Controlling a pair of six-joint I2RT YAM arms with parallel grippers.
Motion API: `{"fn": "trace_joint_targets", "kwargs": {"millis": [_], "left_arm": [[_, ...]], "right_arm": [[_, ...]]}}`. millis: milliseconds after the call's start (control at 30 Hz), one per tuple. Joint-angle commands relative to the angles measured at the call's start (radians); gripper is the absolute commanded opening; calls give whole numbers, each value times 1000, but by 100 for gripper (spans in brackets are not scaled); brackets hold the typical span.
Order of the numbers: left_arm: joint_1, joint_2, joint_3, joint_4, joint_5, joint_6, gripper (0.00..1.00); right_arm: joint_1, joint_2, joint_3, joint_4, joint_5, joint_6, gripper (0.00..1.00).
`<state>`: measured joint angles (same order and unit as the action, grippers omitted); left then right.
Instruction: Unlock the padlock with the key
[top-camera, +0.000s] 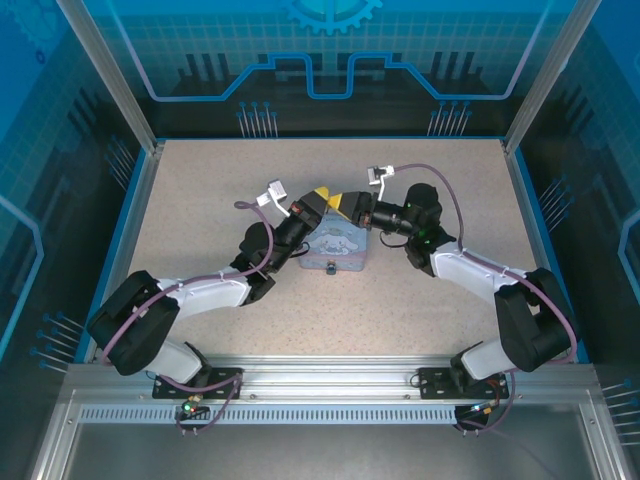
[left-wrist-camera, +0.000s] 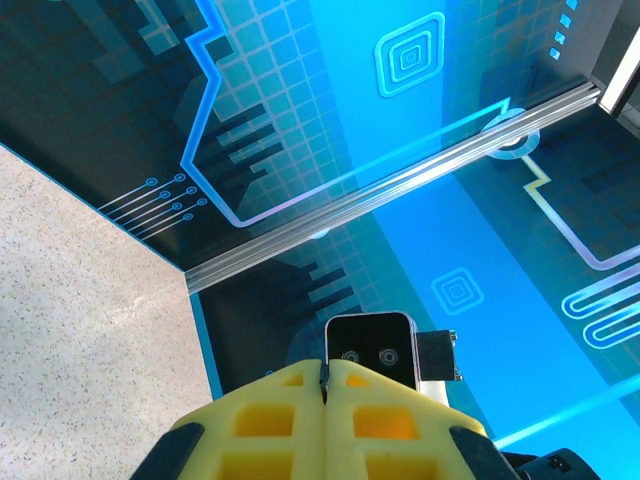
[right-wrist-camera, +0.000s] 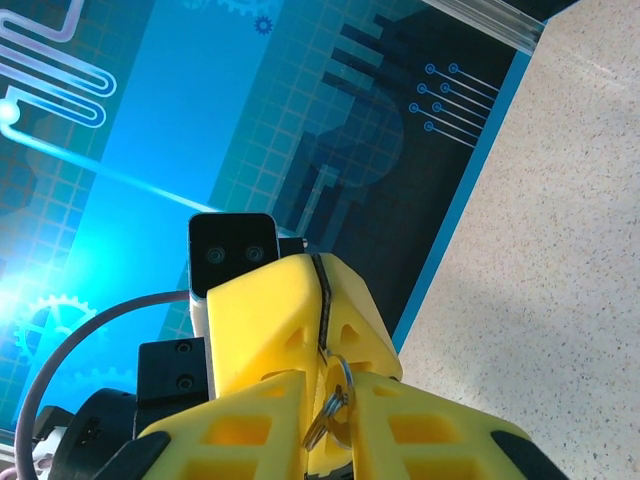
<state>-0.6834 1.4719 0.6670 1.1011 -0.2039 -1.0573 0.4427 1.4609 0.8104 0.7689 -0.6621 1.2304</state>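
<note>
Both arms are out over the table (top-camera: 200, 200), left in from 7 o'clock, right from 5, and they meet tip to tip above the tin (top-camera: 335, 248) at the middle. Left hand (top-camera: 322, 196): yellow fingers (left-wrist-camera: 270, 420) pressed flat together, fully closed. Right hand (top-camera: 350, 205): narrow, its fingers (right-wrist-camera: 430, 430) still part open around the key (right-wrist-camera: 327, 415), a small metal sliver on a ring (right-wrist-camera: 341, 375), right at the left hand's tip. A dark speck (top-camera: 330, 267) at the tin's 6 o'clock edge may be the padlock, too small to tell.
</note>
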Motion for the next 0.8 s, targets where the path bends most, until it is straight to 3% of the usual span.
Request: {"fn": "trace_joint_targets", "kwargs": {"millis": [0,767], "left_arm": [[4,10,23,-9,11,-11,0],[3,33,37,-3,14,-17,0]], "right_arm": [[-25,-5,-14,16,-10,-14,21],[-32,8,-16,32,-34,-8,16]]}}
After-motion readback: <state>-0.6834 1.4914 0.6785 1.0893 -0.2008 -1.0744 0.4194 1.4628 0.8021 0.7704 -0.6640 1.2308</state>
